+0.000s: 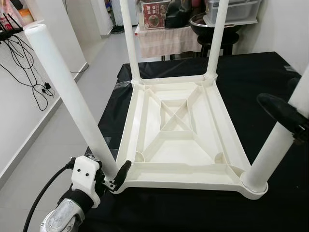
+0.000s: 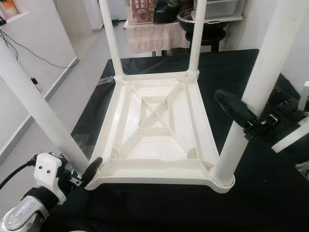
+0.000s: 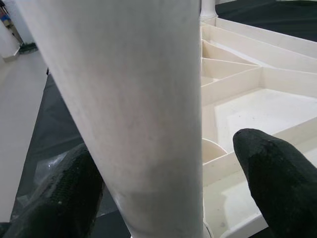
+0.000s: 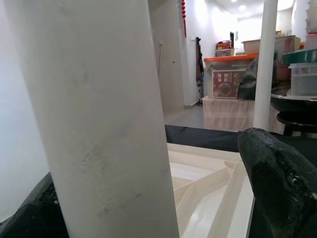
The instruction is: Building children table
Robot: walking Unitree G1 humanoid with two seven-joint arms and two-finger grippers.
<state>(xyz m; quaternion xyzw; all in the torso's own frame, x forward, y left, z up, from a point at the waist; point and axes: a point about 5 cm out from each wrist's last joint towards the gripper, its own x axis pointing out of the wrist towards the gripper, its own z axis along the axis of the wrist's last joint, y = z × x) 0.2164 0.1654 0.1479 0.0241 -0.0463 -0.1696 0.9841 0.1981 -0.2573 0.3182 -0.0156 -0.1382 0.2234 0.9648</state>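
Note:
A white plastic children's table (image 1: 183, 181) lies upside down on a black cloth. Two far legs (image 1: 130, 43) (image 1: 216, 38) stand upright in its corners. The near-right leg (image 1: 275, 150) stands in its corner socket, and my right gripper (image 2: 246, 101) is open around it partway up, one finger (image 4: 282, 183) clearly apart from it. The near-left leg (image 1: 67, 87) leans outward to the left with its base at the near-left corner. My left gripper (image 1: 116, 170) is open around that base: one finger (image 3: 54, 198) touches the leg, the other (image 3: 277, 178) stands slightly off.
The black cloth (image 1: 251, 72) covers the work surface. Pale floor (image 1: 58, 140) runs along the left, with black cables (image 1: 24, 67) by the wall. At the back stand a draped box (image 1: 164, 38), a dark bowl on a stool (image 1: 212, 24) and storage bins.

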